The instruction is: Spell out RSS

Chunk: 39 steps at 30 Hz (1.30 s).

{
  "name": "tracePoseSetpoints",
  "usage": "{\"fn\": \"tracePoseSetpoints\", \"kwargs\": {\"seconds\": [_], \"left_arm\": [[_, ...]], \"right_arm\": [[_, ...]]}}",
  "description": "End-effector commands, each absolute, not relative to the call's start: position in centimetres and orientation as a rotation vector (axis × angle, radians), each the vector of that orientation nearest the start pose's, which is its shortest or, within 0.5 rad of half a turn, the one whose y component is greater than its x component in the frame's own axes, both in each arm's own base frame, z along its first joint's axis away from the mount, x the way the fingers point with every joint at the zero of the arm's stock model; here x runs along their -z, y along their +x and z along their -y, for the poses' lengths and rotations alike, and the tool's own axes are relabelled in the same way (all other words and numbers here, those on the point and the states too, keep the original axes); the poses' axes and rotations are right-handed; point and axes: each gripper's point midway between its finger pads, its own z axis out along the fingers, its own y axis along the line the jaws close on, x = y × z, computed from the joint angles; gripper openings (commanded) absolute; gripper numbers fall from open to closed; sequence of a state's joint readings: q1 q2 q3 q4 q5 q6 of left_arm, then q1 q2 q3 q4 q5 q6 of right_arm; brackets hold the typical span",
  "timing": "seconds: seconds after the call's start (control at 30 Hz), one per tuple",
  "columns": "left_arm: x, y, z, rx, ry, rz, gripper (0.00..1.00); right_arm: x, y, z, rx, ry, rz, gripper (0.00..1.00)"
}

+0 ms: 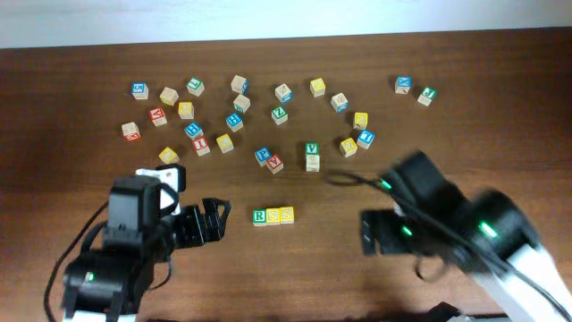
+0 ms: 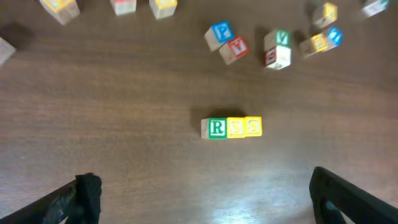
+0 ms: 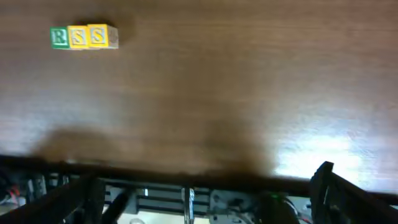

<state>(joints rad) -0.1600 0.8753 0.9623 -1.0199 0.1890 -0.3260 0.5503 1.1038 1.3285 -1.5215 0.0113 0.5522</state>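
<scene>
Three RSS cubes (image 1: 273,216) lie ahead of left claw (image 1: 217,223).

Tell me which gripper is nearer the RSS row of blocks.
Left. The left gripper is open and well above the table, off the R end of the RSS row. The right gripper, also open, is farther away, out past the S end.

The left arm (image 1: 121,237), at seven o'clock overhead, is black and blocky, with a white bracket and black cables. The right arm (image 1: 456,224), at four o'clock, is black with green lights. The left gripper (image 2: 205,193) and right gripper (image 3: 208,183) have black fingers.
</scene>
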Motion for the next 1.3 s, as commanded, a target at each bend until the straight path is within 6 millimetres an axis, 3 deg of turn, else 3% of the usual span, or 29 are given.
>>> {"fn": "tracePoseSetpoints", "kwargs": {"seconds": [0.0,0.17,0.5,0.6,0.7,0.9,1.1,1.27], "left_arm": [[-21.4,22.5,6.7,0.433,-0.133,-2.483,0.99],[-21.3,22.5,6.7,0.432,-0.134,-2.485,0.99],[-21.3,22.5,6.7,0.432,-0.134,-2.485,0.99],[-21.3,22.5,6.7,0.432,-0.134,-2.485,0.99],[-21.3,22.5,6.7,0.432,-0.134,-2.485,0.99],[-21.3,22.5,6.7,0.432,-0.134,-2.485,0.99],[-21.3,22.5,6.7,0.432,-0.134,-2.485,0.99],[-21.3,22.5,6.7,0.432,-0.134,-2.485,0.99]], "right_arm": [[-24.7,14.2,-8.0,-0.253,0.021,-2.775,0.98],[-27.6,10.8,-5.9,-0.424,0.103,-2.564,0.98],[-27.7,10.7,-5.7,-0.418,0.106,-2.552,0.98],[-27.9,12.4,-4.7,-0.355,0.137,-2.473,0.98],[-27.6,15.3,-4.9,-0.344,-0.003,-2.282,0.98],[-24.2,19.4,-2.7,-0.262,0.030,-1.933,0.98],[-21.0,22.1,-2.6,-0.190,-0.067,-1.715,0.98],[-20.0,23.7,-2.5,-0.171,-0.084,-1.572,0.98]]}}
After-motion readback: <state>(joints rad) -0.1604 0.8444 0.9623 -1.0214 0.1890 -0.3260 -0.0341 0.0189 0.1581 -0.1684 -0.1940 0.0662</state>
